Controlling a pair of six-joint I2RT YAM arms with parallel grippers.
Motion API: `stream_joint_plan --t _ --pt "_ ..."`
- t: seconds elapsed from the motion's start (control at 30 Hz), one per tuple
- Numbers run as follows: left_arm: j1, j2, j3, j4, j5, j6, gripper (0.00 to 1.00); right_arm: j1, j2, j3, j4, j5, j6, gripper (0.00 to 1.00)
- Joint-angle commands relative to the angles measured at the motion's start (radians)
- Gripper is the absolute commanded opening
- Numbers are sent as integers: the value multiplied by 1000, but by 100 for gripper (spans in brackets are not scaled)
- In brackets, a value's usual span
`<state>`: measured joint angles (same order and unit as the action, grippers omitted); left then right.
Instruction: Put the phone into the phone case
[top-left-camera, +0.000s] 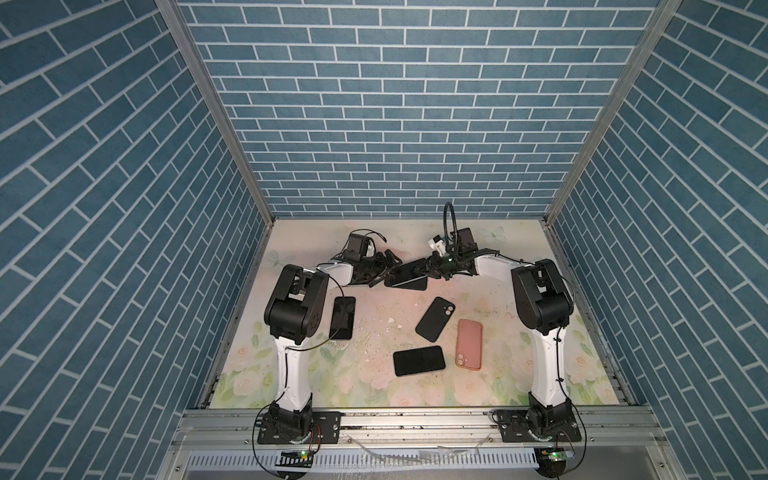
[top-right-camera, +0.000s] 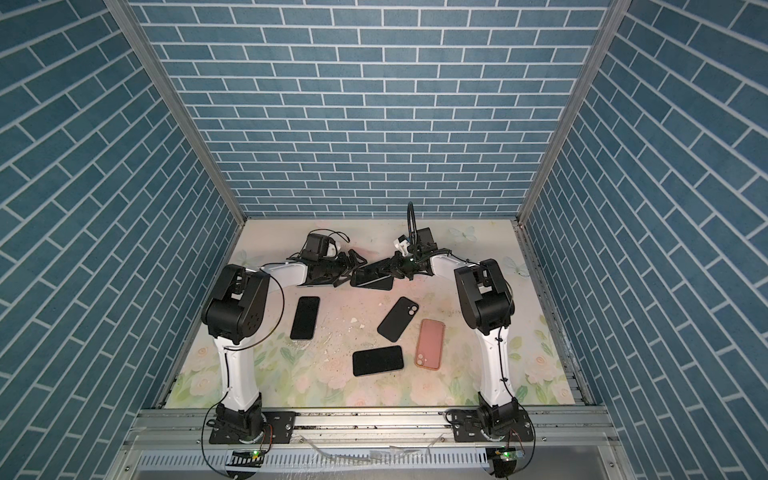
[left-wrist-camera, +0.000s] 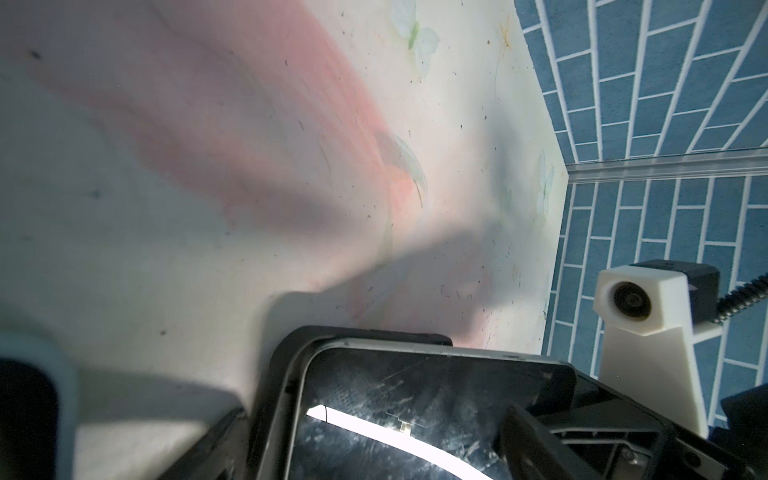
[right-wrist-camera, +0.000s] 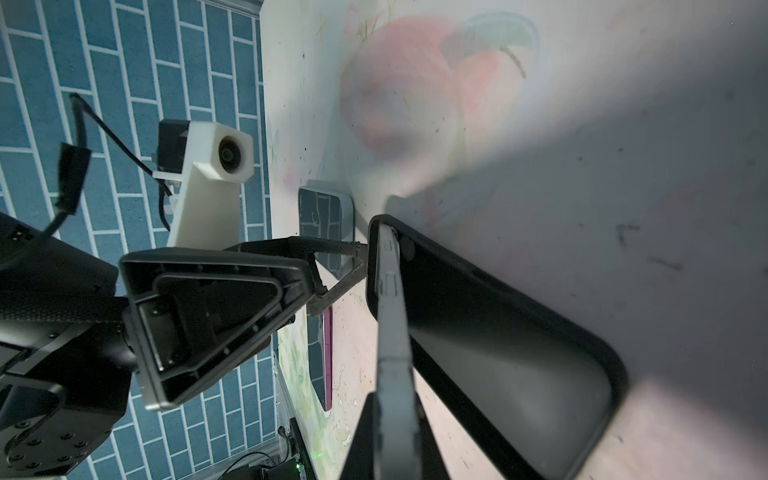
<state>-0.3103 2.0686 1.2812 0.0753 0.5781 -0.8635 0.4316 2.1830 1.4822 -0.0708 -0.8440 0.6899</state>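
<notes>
Blue brick-pattern walls (top-left-camera: 395, 104) fill the top and both sides of the frame in both top views, joined by grey metal posts (top-left-camera: 218, 112). At lower centre lies a pale floral mat (top-left-camera: 478, 386) speckled with crumbs. A metal rail (top-left-camera: 415, 419) crosses the bottom. Light is even.

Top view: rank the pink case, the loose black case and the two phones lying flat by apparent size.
1. Front phone and pink case: largest, too alike to split.
2. Loose black case and left phone: slightly smaller, alike; farther from the camera, so unsure.
</notes>
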Motion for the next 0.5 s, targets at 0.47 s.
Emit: stream_joint_plan --t 0.47 --pt "-56 20 -62 48 5 -88 97 71 97 -68 -79 241 11 0"
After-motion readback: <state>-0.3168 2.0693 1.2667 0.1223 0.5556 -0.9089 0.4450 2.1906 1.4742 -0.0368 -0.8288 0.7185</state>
